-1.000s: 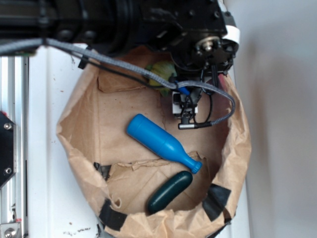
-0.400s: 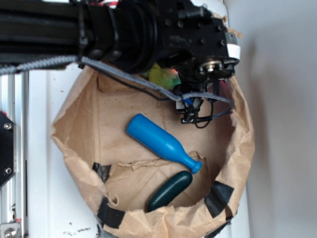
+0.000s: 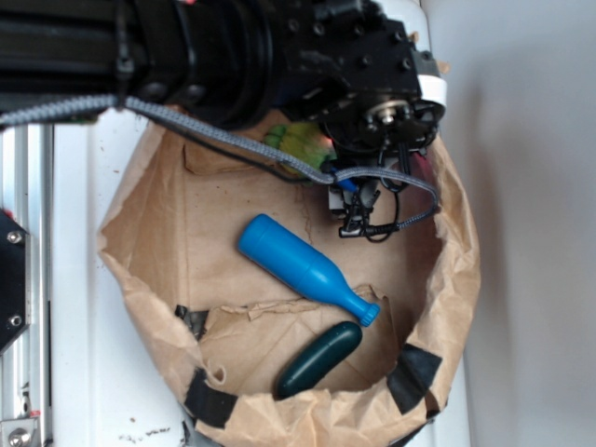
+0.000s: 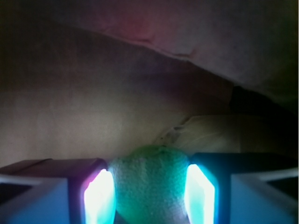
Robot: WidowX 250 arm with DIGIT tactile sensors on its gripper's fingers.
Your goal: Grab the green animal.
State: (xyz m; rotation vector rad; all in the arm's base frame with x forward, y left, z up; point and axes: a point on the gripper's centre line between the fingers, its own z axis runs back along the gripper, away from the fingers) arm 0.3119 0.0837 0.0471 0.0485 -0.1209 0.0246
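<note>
In the wrist view the green animal [image 4: 150, 186] fills the gap between my gripper's [image 4: 150, 193] two glowing pads [image 4: 99, 198], its fuzzy body touching both. The gripper is shut on it. From the exterior view only a strip of the green animal [image 3: 296, 142] shows at the back of the paper bag [image 3: 447, 279]. The black arm [image 3: 279, 56] covers the rest of it and hides the fingers.
A blue plastic bottle [image 3: 303, 268] lies diagonally in the middle of the bag. A dark green capsule-shaped object [image 3: 319, 359] lies near the bag's front rim. The bag's crumpled wall [image 4: 154, 70] stands close ahead of the fingers. A metal rail [image 3: 23, 279] runs along the left.
The arm has swung further over the back of the bag and now covers more of the green animal. The bottle and the capsule have not moved.
</note>
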